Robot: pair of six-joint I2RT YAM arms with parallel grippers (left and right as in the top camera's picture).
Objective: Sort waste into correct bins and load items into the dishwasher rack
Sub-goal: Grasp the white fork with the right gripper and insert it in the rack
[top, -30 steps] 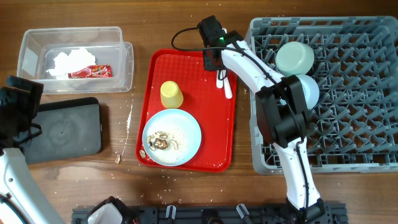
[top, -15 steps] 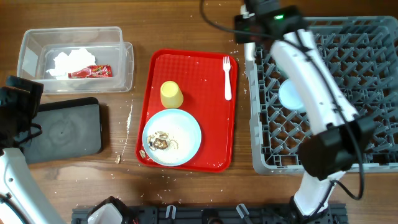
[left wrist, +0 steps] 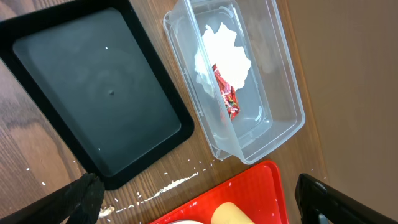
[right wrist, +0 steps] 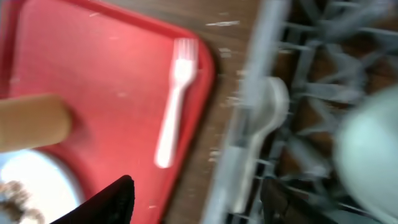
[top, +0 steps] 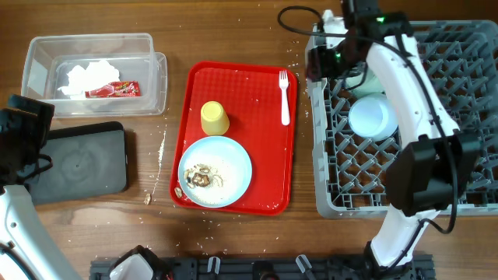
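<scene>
Sorting partway: crumpled white paper napkin (top: 89,75) and small red snack wrapper (top: 113,90) lie in the clear plastic rectangular tub (top: 39,54), far left; pale green bowl (top: 367,80) and light blue bowl (top: 372,117) sit in the grey plastic dishwasher rack (top: 467,117), right. Small yellow cup (top: 215,118), white plastic fork (top: 284,97) and large light blue plate (top: 233,159) with rice-like scraps (top: 201,177) wait on the red tray (top: 241,85). Overhead hides the jaws; wrist views show left tool (left wrist: 198,186) and right tool (right wrist: 198,186) spread wide, empty.

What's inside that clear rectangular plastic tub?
The clear plastic tub holds a crumpled white paper napkin and a small red snack wrapper beside it. Anything beneath the napkin is hidden.
</scene>
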